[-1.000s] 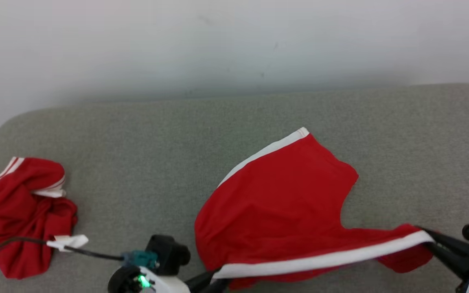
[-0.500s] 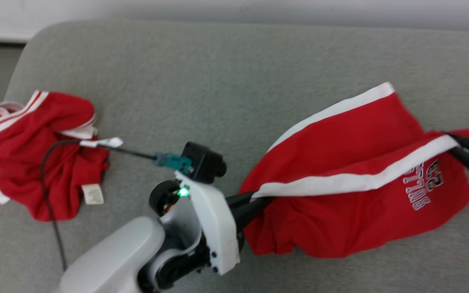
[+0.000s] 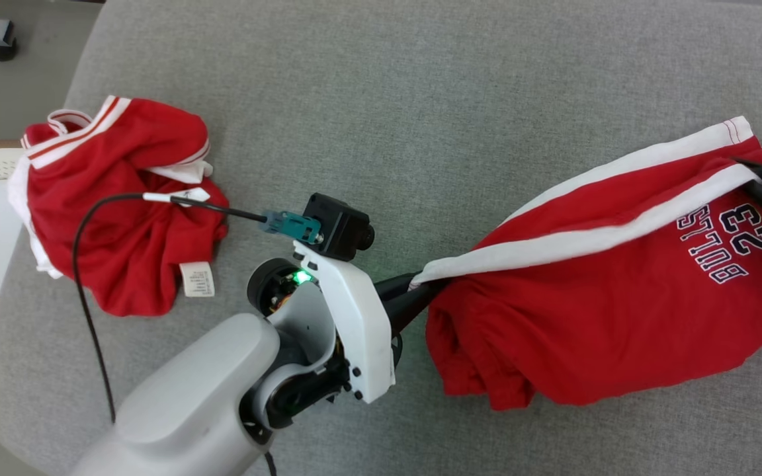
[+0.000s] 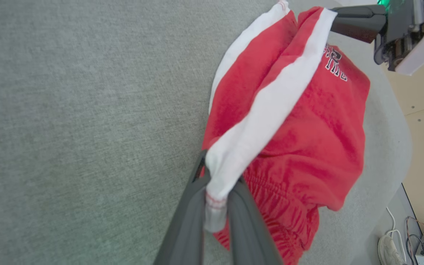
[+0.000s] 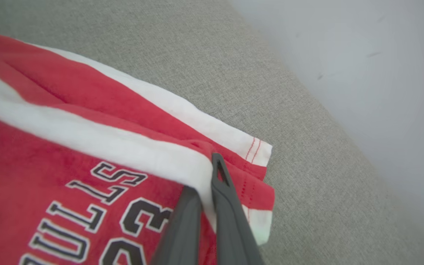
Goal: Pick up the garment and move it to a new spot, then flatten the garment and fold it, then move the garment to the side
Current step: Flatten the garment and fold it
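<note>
The jaws of the left gripper (image 3: 421, 292) stayed clamped on one end of the white side stripe (image 3: 573, 241) of the red shorts (image 3: 606, 311). The left wrist view showed the stripe bunched and pinched between the two dark fingers (image 4: 188, 221). The jaws of the right gripper (image 3: 755, 173) were likewise pressed together on the stripe's other end, at the hem corner, as the right wrist view showed.

A second earlier the shorts had lain with their plain side up and the held stripe stretched low, along their near edge. By now that held edge had been carried over toward the far side. It lay close beside the second white stripe (image 3: 626, 165), and the printed face with "BULLS 23" (image 3: 731, 241) was turned up. The gathered waistband (image 4: 271, 206) sagged below the left gripper.

The head camera had tipped downward meanwhile, so the whole view had shifted. The shorts rested on the right half of the grey upholstered surface (image 3: 421, 99), reaching toward its right edge. A second red garment (image 3: 123, 251) stayed crumpled at the left edge, its white label (image 3: 197, 279) showing. The left arm's black cable (image 3: 83, 264) was draped across that garment.
</note>
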Controlling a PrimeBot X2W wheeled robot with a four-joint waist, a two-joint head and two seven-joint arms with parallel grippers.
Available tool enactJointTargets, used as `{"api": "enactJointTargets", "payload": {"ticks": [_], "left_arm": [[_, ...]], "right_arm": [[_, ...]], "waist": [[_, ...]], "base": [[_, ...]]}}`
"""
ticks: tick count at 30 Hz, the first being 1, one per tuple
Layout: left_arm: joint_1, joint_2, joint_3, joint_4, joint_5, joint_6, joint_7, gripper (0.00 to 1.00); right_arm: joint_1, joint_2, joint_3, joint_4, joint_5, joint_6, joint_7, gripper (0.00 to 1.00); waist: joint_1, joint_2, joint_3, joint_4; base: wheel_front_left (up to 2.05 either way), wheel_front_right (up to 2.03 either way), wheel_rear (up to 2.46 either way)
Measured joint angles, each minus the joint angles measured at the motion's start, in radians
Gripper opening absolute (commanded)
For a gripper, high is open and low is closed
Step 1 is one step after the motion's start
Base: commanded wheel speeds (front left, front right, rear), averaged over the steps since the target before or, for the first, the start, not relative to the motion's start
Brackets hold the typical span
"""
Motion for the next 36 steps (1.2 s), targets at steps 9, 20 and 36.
{"api": "enactJointTargets", "payload": {"ticks": [9, 20, 36], "left_arm": [[0.014, 0.000, -0.006, 0.014, -0.011, -0.002, 0.001, 0.00], [0.060, 0.032, -0.008, 0.013, -0.013, 0.025, -0.011, 1.00], [0.131, 0.059, 0.004, -0.095, 0.294, 0.240, -0.356, 1.00]], "right_arm": [[-0.079, -0.005, 0.118, 0.072, 0.043, 0.000, -0.080, 1.00], [-0.099, 0.017, 0.136, 0.131, 0.136, 0.000, -0.202, 1.00], [0.085, -0.026, -0.033, 0.259, 0.691, 0.000, 0.035, 1.00]], "waist": [[-0.0001, 0.0000, -0.010, 0.004], [-0.0002, 0.0000, -0.049, -0.022], [-0.0004, 0.0001, -0.097, -0.015]], "base": [[0.00, 0.00, 0.00], [0.00, 0.00, 0.00], [0.00, 0.00, 0.00]]}}
